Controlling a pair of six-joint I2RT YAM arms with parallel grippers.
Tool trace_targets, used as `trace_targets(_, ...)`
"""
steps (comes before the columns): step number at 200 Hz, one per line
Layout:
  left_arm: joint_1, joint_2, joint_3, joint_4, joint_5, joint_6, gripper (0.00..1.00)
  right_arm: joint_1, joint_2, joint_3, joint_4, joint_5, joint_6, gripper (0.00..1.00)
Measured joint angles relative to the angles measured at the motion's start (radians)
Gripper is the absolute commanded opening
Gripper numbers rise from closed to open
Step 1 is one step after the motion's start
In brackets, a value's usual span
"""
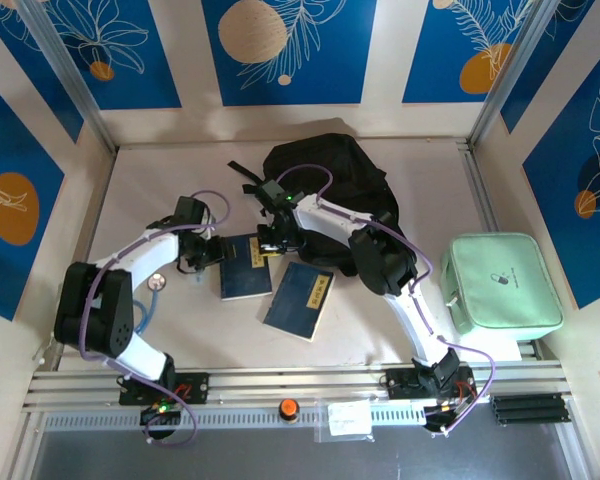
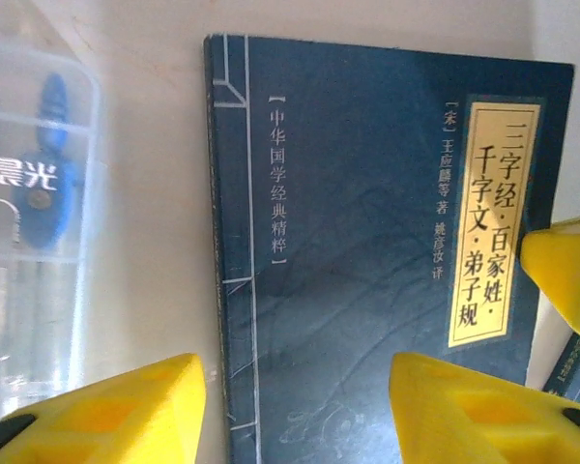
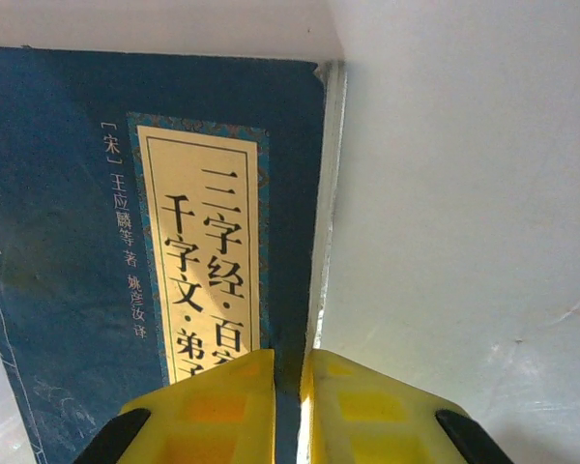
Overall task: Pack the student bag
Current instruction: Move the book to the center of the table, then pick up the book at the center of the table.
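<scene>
- We find the black soft fabric backpack [image 1: 325,180] at the table's [image 1: 160,180] far edge.
- Our right gripper [image 3: 288,365] is clamped on the dark blue paperback book's [image 3: 58,242] edge; the left gripper [image 2: 292,387] stands apart.
- A clear plastic box [image 2: 39,116] holds a blue compass [image 2: 53,174].

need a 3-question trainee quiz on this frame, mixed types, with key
1. True or false: the student bag lies right of the mint-green case.
2. Which arm's fingers are shut on the edge of the blue book? A) left B) right C) both
3. How many blue books does the top view show?

Key
1. False: it lies left of the case.
2. B: the right fingers pinch the book's edge, while the left fingers stand open.
3. Two: the second book lies beside the first, with no fingers on it.
</scene>
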Motion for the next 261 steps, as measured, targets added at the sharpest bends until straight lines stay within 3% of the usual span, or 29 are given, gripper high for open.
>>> trace_targets(91, 0.000, 0.076, 0.000, 0.005, 0.013, -0.019, 0.48, 0.000, 0.000, -0.004, 0.006, -0.001, 0.001, 0.15)
trace_targets(141, 0.003, 0.101, 0.006, 0.011, 0.026, -0.019, 0.45, 0.000, -0.015, -0.035, 0.036, -0.008, 0.012, 0.14)
trace_targets(222, 0.062, 0.117, 0.008, 0.030, 0.190, -0.007, 0.41, -0.004, -0.022, -0.050, 0.048, -0.013, 0.034, 0.13)
trace_targets(261, 0.064, 0.013, 0.008, 0.030, 0.241, -0.004, 0.39, -0.012, -0.032, -0.068, 0.056, -0.006, 0.046, 0.13)
